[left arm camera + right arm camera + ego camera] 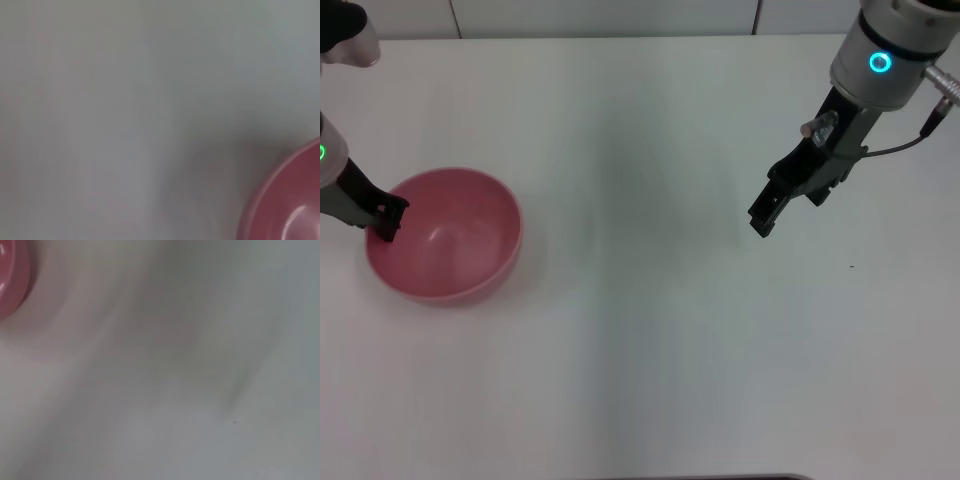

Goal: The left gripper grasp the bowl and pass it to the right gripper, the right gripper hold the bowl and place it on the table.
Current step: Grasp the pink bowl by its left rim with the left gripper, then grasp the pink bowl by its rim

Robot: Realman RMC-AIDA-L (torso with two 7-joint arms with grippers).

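Note:
The pink bowl (pixel 455 240) sits upright on the white table (pixel 650 350) at the left. My left gripper (pixel 388 220), on the green-ringed arm, is at the bowl's left rim, reaching in over the edge. The left wrist view shows only part of the bowl (pixel 287 200) and bare table. My right gripper (pixel 761 222), on the cyan-ringed arm, hangs above the table at the right, far from the bowl and pointing down toward the left, with nothing in it. An edge of the bowl (pixel 12 285) shows in a corner of the right wrist view.
The table's back edge (pixel 620 38) meets a wall at the top of the head view. A thin black cable (pixel 895 148) loops off the right arm. A tiny dark speck (pixel 852 266) lies on the table at the right.

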